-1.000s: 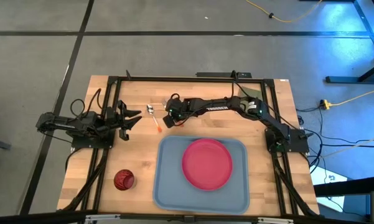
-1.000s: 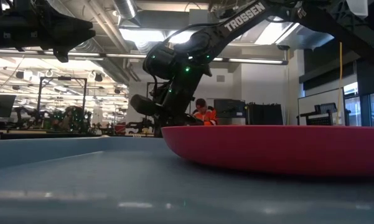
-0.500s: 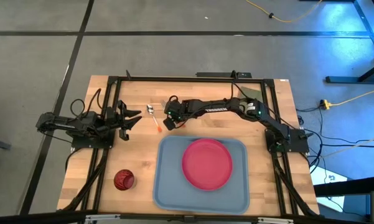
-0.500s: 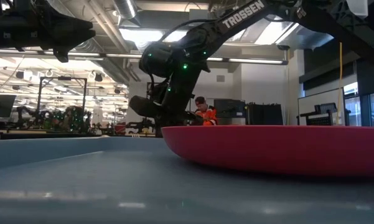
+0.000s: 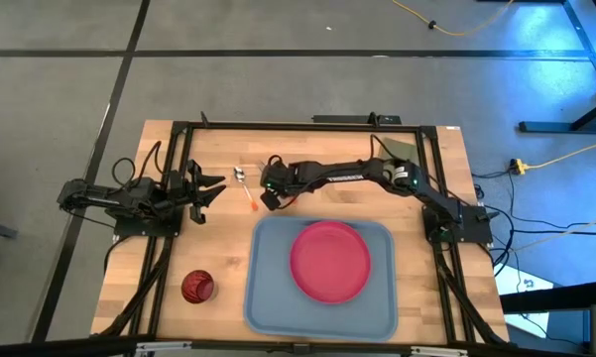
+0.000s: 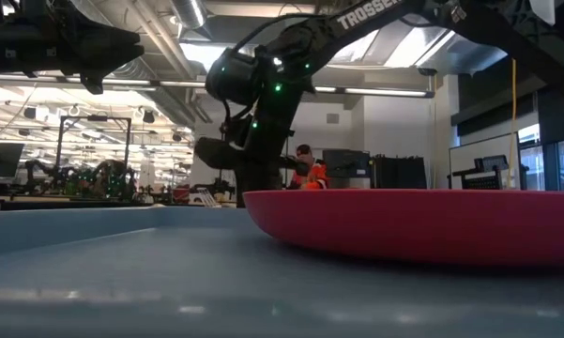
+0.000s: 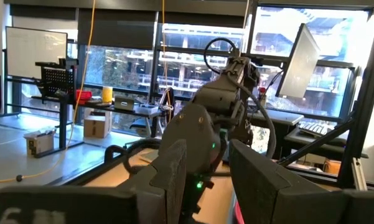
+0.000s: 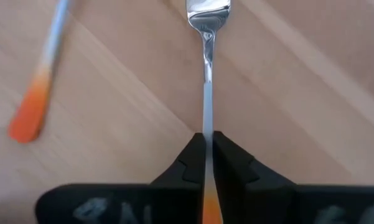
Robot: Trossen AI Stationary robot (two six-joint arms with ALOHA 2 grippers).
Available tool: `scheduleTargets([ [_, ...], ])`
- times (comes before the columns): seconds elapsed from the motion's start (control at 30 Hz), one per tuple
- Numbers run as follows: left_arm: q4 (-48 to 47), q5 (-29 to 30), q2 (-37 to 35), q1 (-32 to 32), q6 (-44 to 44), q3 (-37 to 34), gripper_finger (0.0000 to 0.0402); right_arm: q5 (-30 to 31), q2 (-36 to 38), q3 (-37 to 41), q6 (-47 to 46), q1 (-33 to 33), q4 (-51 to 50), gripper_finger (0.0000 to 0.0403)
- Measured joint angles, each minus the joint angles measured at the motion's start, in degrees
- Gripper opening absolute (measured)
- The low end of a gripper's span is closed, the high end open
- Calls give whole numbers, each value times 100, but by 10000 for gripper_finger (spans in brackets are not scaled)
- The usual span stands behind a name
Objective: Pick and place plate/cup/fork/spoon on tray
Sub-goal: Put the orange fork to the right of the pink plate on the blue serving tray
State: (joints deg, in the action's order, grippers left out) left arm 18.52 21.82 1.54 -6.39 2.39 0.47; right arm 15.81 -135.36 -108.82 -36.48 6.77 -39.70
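Observation:
The pink-red plate [image 5: 329, 261] lies on the light blue tray [image 5: 268, 297] at the table's near side. The dark red cup [image 5: 197, 287] stands on the table left of the tray. The spoon [image 5: 246, 186] lies on the table beyond the tray; its orange handle also shows in the right wrist view [image 8: 30, 115]. My right gripper [image 5: 267, 192] is just right of the spoon and shut on the fork [image 8: 206, 74]. The fork's tines are cut off by the picture's edge. My left gripper [image 5: 210, 188] hangs open and empty at the table's left. My right gripper [image 8: 208, 134] pinches the fork between its two fingers where the silver shaft [image 8: 206, 118] meets the orange handle [image 8: 209, 214]. The handle runs back between the fingers and the head sticks out ahead of the fingertips. I cannot tell whether the fork is clear of the table.
Black frame rails run along the table's edges [image 5: 278, 126]. In the low view the plate [image 6: 422, 225] fills the foreground, with my right arm [image 6: 253, 94] behind it. A person in orange [image 6: 310, 174] sits in the room beyond the table.
My right gripper has risen a little, with almost no shift sideways. The plate, cup and spoon have stayed where they were.

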Motion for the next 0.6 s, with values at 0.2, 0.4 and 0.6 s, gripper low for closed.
scheduleTargets([
  [0.2, 7, 0, -2, 0, 0, 0, 115, 19, 229, -2, 78, -3, -293, 21],
  [0.4, 2, -2, -2, -1, 0, -2, 115, 154, 553, -6, -47, -61, -913, 22],
  [0.6, -2, -2, -2, 0, 0, 0, 115, 503, 879, -11, -418, -324, -1819, 22],
])
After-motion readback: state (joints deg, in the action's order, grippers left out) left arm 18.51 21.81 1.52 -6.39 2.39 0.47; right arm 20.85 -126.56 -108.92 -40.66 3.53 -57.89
